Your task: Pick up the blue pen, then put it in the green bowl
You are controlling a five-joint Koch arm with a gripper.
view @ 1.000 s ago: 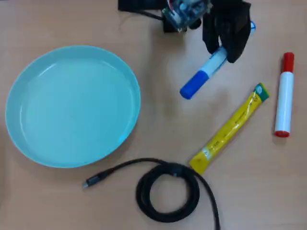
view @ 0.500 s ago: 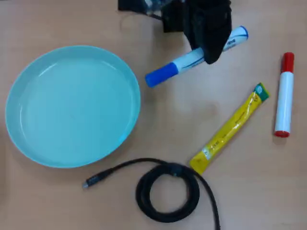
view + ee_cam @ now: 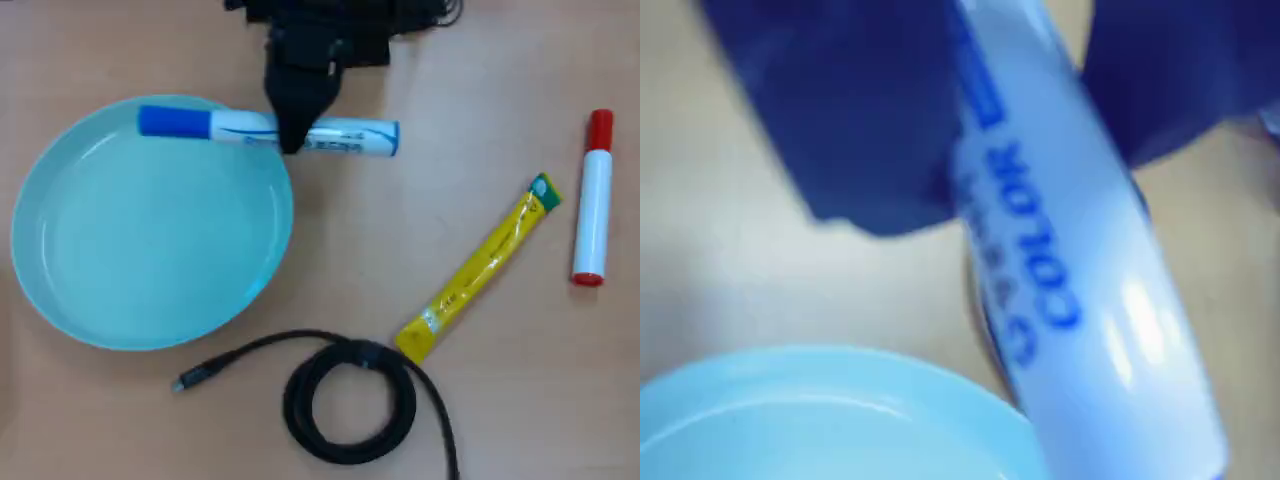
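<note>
Gripper [image 3: 292,140] clamped on the blue pen [image 3: 345,137] at the upper rim of the green bowl [image 3: 150,300].

Overhead view: pen horizontal, blue cap over the bowl's rim, ringed end over the table [image 3: 120,420]; jaws closed on the barrel at mid-length; red-capped marker [image 3: 593,210] far right; yellow sachet [image 3: 480,268] and coiled black cable [image 3: 350,400] below. Wrist view: lettered barrel [image 3: 1060,260] between the dark fingers [image 3: 860,130], bowl rim [image 3: 840,365] beneath.

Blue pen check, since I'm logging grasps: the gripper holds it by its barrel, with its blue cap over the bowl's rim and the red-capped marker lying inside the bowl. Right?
Not quite. The overhead view shows the red-capped marker on the table, far right of the green bowl. The gripper does hold the blue pen as described.
</note>
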